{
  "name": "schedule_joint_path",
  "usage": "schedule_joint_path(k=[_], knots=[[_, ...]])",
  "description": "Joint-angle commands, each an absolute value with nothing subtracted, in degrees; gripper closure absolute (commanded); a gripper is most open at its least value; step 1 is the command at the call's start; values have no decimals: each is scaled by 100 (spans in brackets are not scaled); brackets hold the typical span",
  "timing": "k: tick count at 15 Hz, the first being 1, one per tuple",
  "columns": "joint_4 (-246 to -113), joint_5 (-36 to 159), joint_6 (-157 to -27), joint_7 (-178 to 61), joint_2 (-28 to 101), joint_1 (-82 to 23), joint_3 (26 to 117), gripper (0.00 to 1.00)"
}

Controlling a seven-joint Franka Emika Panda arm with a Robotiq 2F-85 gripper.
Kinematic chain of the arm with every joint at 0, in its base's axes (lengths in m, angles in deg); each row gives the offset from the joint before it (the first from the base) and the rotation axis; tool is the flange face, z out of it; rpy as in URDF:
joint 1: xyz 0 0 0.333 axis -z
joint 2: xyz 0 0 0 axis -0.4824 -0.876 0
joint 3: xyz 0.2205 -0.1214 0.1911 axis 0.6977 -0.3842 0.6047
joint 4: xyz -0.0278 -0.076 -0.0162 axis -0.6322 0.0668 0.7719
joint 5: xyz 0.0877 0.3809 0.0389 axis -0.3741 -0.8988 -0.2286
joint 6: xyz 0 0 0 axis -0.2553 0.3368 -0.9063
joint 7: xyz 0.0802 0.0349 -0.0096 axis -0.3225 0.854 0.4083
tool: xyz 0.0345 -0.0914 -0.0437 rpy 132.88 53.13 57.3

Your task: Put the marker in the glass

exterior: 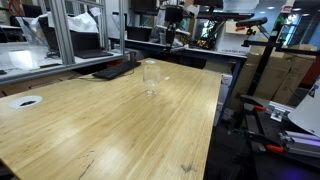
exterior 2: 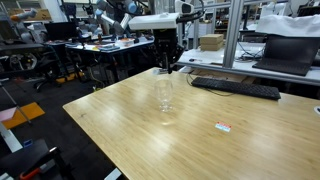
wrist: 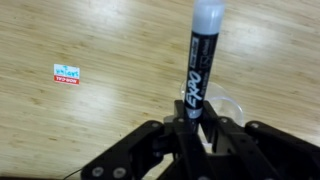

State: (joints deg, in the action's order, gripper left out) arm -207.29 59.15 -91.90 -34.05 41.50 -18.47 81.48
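The marker (wrist: pixel 200 60) is black with a whitish cap. My gripper (wrist: pixel 196 128) is shut on its lower part, and it sticks out sideways from the fingers. The clear tall glass (exterior 2: pixel 165 95) stands upright on the wooden table (exterior 2: pixel 130 130). It also shows in an exterior view (exterior: pixel 150 77). In the wrist view only part of its rim (wrist: pixel 228 106) shows, just behind the fingers. My gripper (exterior 2: pixel 167 52) hangs above the glass with the marker tip (exterior 2: pixel 168 69) a little over the rim. The gripper also shows high in an exterior view (exterior: pixel 173 35).
A small red and white label (wrist: pixel 67 74) lies on the table, to one side of the glass (exterior 2: pixel 223 126). A black keyboard (exterior 2: pixel 235 88) lies near the table's far edge. Metal frame posts (exterior 2: pixel 233 35) and desks with monitors stand behind.
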Motion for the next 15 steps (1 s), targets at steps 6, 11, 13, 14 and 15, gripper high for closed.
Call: schedule_joint_path(k=[6, 11, 13, 14, 15], knots=[[-20512, 5842, -8760, -3323, 4062, -2143, 7921, 95], [-19225, 6004, -6737, -3149, 3453, -2461, 7986, 95], [-18478, 6085, -5954, -3056, 3051, -2574, 7994, 95], [-18126, 6163, -5698, -3029, 2835, -2624, 7992, 95], [-17796, 6240, -5510, -3042, 2611, -2659, 7979, 95]])
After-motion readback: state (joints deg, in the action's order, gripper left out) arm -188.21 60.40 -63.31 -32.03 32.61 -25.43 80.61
